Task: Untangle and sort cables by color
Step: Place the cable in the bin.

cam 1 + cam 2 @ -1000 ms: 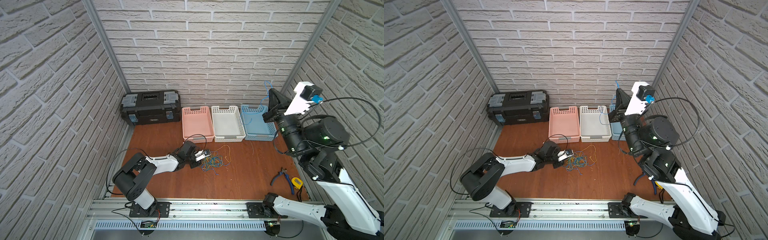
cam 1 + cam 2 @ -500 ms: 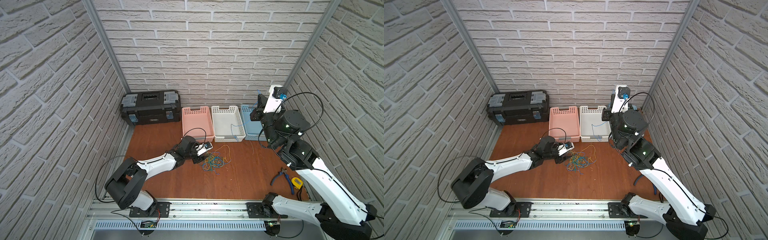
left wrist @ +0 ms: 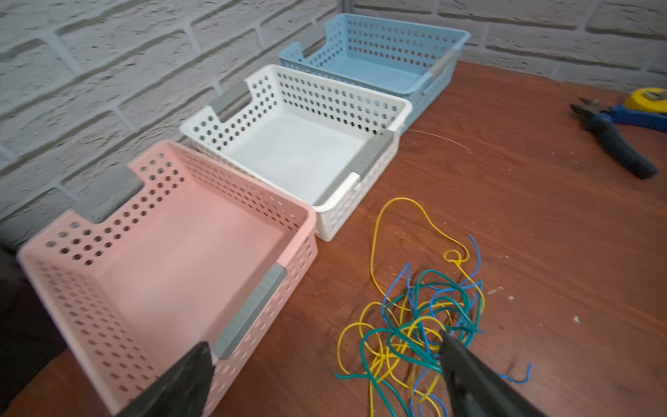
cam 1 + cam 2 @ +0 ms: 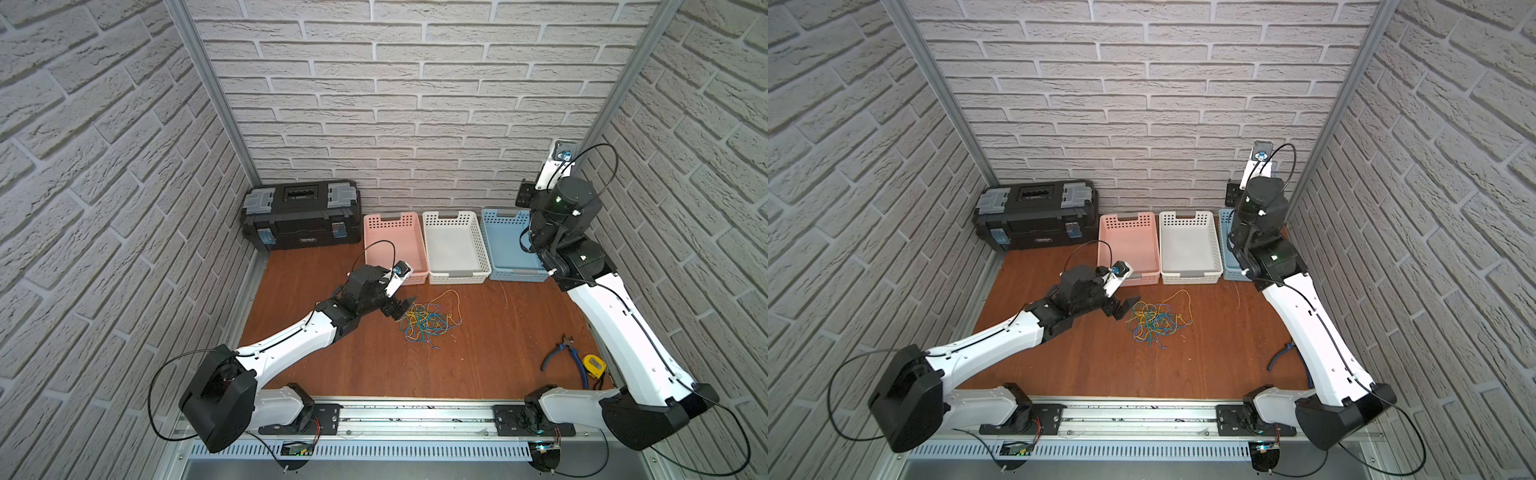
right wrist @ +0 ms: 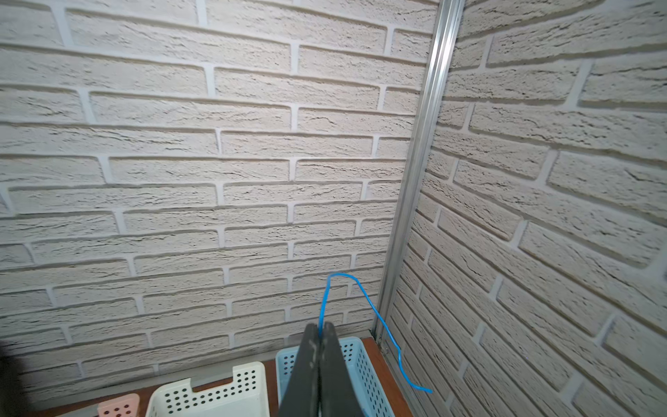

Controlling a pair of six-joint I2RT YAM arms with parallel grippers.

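Observation:
A tangle of thin yellow, blue and teal cables (image 4: 426, 322) (image 4: 1154, 320) lies on the brown table in front of the baskets. My left gripper (image 4: 405, 307) (image 3: 325, 343) stands open at the tangle's left edge. One of its fingers (image 3: 465, 372) hangs over the wires and the other sits near the pink basket (image 3: 310, 216). My right gripper (image 5: 319, 330) (image 4: 524, 195) is raised above the blue basket (image 4: 498, 216) by the back wall. It is shut on a single blue cable (image 5: 375, 310) that loops up and hangs off to the side.
A white basket (image 4: 453, 216) stands between the pink and blue ones along the back wall, with a black toolbox (image 4: 301, 214) at the back left. Blue-handled pliers (image 4: 559, 357) and a yellow tape measure (image 4: 594, 365) lie at the right. Brick walls close in on both sides.
The left gripper has opened and let go at the tangle's edge. The right arm has swung back and down toward the far right corner, carrying the blue cable over the blue basket.

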